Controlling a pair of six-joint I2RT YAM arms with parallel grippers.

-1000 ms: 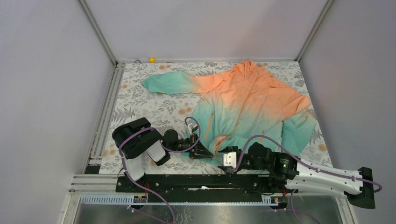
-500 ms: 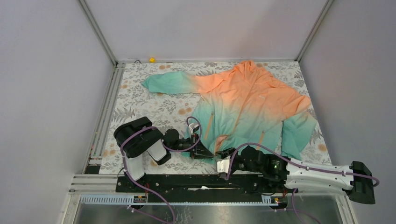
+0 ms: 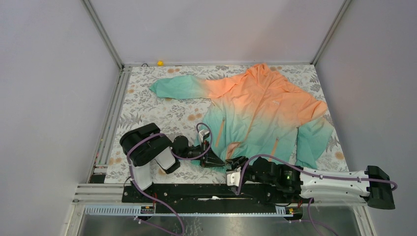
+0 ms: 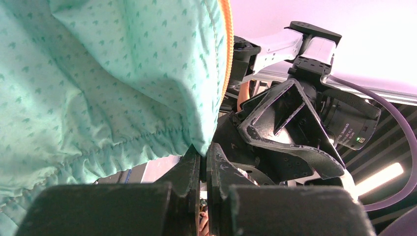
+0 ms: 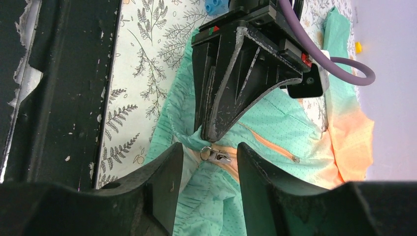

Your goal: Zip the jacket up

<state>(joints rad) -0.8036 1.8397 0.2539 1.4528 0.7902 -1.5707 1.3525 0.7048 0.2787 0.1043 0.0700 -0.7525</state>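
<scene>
Pretty clearly a robotics lab test cell, not anybody's home. The worktop is boxed in by plain pale panels (image 3: pixel 49 98) held in aluminium framing, with a post (image 3: pixel 102 32) rising from the far-left corner and slotted rails (image 3: pixel 110 125) running down the left edge. Along the near edge, a black mounting bar (image 3: pixel 196 189) carries the left arm (image 3: pixel 147 150) and right arm (image 3: pixel 334 183), with purple cables (image 5: pixel 351 61) looping off them. The floral cloth (image 3: pixel 167 113) over the top is the one homey touch (looks like a tablecloth, honestly).
</scene>
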